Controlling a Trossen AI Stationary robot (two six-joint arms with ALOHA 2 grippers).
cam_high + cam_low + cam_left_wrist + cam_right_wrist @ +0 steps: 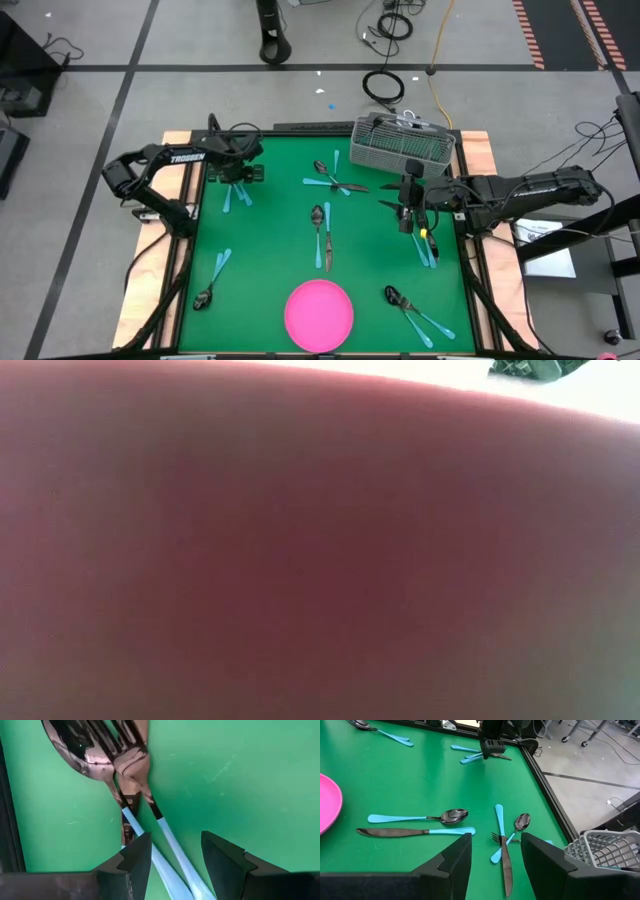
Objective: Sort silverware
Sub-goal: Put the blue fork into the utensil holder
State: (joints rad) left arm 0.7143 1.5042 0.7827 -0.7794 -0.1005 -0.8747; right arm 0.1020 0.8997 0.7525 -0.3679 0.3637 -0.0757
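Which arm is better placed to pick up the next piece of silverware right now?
Left. The left gripper is open, low over a spoon and fork, its fingers straddling their blue handles. The right gripper is open too, but nothing lies between its fingers.

A green table is carrying scattered silverware in small groups across its top, a pink plate is lying at its near edge, and a wire basket is sitting at its far right corner.
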